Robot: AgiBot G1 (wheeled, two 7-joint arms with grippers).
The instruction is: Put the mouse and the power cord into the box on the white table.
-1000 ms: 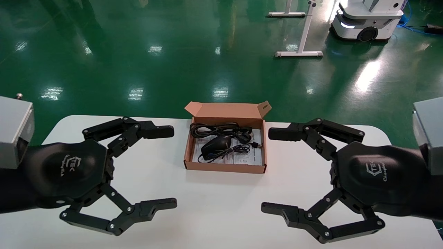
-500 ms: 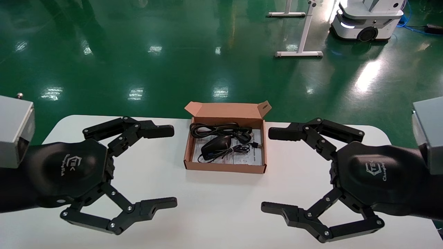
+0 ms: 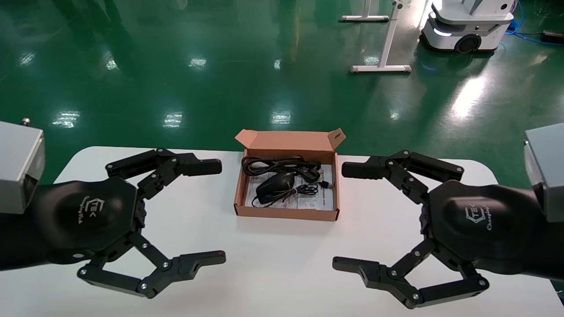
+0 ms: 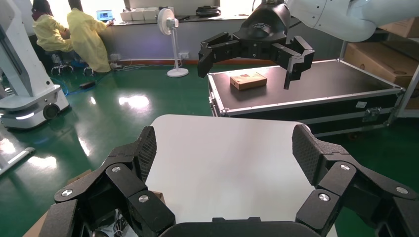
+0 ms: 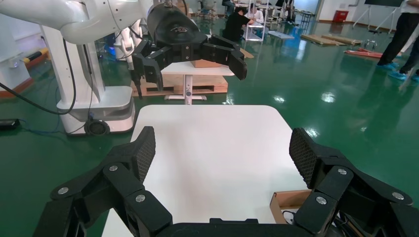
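Mouse (image 3: 274, 182) and power cord (image 3: 282, 164) lie inside the box (image 3: 286, 213) on the white bench (image 3: 273, 255), left tool (image 3: 210, 211) and right tool (image 3: 348, 215) released beside the box.

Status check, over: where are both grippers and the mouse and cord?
Left gripper and right gripper open, flanking the box. Mouse and power cord inside the box on the white table. Nothing in the way.
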